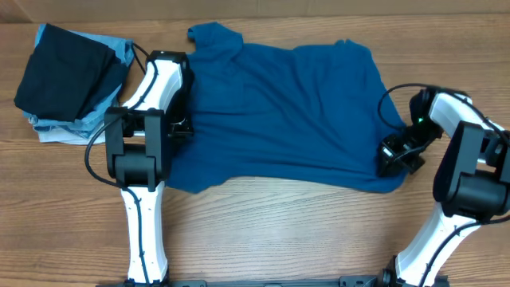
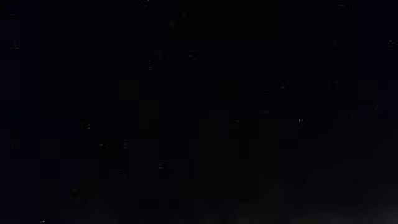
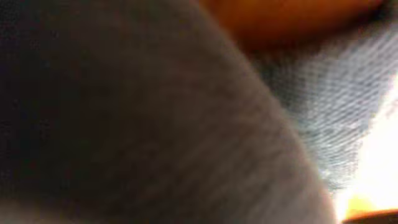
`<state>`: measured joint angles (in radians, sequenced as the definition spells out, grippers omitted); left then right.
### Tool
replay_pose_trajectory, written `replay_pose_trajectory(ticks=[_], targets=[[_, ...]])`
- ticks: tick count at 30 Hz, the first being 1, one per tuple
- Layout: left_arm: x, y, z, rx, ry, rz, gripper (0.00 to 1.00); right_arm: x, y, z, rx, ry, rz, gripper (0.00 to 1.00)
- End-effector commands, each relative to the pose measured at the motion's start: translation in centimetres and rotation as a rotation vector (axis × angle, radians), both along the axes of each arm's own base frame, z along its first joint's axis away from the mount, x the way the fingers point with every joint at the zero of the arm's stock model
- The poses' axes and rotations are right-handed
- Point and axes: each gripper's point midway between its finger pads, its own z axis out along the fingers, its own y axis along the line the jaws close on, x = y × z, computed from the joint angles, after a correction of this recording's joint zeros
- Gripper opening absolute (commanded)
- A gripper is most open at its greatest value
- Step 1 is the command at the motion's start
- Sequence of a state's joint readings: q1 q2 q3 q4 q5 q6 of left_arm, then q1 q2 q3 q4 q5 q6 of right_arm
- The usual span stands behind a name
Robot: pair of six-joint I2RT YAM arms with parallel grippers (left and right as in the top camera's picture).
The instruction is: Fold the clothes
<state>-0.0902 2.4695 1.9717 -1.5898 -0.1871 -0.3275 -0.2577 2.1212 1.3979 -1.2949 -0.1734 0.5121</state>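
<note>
At the left edge of the shirt [image 1: 287, 112], pressing the left gripper [image 1: 180, 127] down onto the cloth, just below the short sleeve. Hiding its jaws under the boxy white and black left arm [image 1: 147, 135] when seen from overhead; giving nothing but blackness in the left wrist view. Leaving them slightly open, and any hold on the cloth impossible to tell.

At the shirt's lower right corner, resting the right gripper [image 1: 396, 155], dark and blocky, against the hem and touching it. Filling the right wrist view with a blurred grey rounded shape and a patch of fine pale weave [image 3: 336, 118], far too close for making out jaws. Keeping them closed, likewise not telling whether pinching cloth.

Lying spread flat across the middle of the wood-grain table [image 1: 279, 231]: soft blue knit, roughly rectangular, rippling in shallow wrinkles, with the lower hem running wavy and the collar and sleeve sitting at the far left corner.

Left of the shirt, beyond the left arm and not touching the blue cloth, sitting as a squared pile [image 1: 72, 80] of folded clothes, matte black over pale blue.
</note>
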Motion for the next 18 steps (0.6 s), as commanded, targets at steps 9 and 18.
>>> replay_pose_trajectory(ticks=[9, 18], targets=[[6.9, -4.5, 10.3, -0.255, -0.347, 0.036, 0.77, 6.5, -3.7, 3.2, -0.041, -0.189, 0.184, 0.41], [6.1, -7.8, 14.7, -0.306, -0.433, -0.114, 0.04, 12.3, 1.5, 7.7, 0.007, -0.417, 0.485, 0.53]])
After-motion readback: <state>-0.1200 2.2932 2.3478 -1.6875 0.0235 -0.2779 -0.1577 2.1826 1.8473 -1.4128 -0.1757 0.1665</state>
